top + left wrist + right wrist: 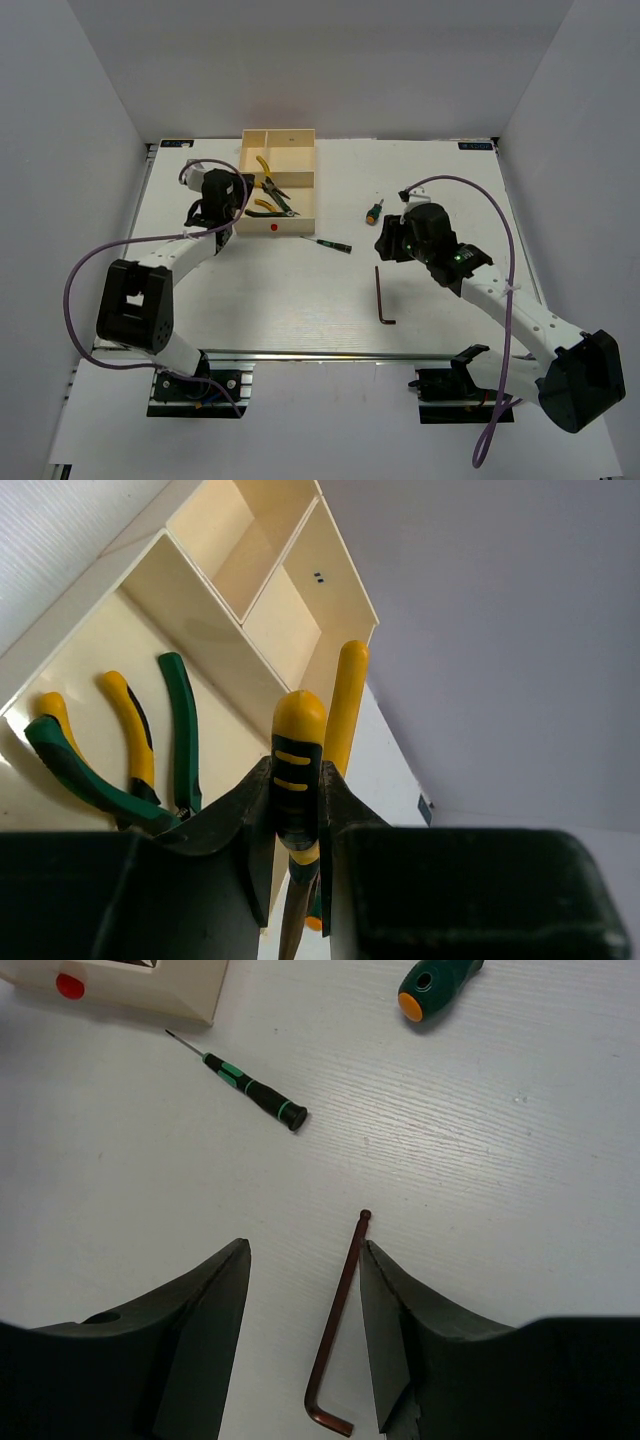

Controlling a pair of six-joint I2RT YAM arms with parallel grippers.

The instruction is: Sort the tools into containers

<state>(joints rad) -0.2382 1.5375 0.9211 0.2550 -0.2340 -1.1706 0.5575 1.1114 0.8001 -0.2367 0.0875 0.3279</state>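
Note:
My left gripper (298,792) is shut on one handle of yellow-handled pliers (298,742) and holds them over the near-left edge of the cream tray (300,590); it also shows in the top view (238,200). Two more pliers (135,742) with yellow and green handles lie in the tray's large compartment (272,200). My right gripper (305,1290) is open, well above the table, with a dark L-shaped hex key (340,1330) between its fingers, close to the right finger. The top view shows this gripper (392,240) above the hex key (381,297).
A thin green-and-black screwdriver (245,1085) lies right of the tray's red dot (70,986), also in the top view (333,243). A stubby green screwdriver (435,982) lies further back (373,211). The tray's two smaller compartments (255,550) hold nothing. White walls enclose the table.

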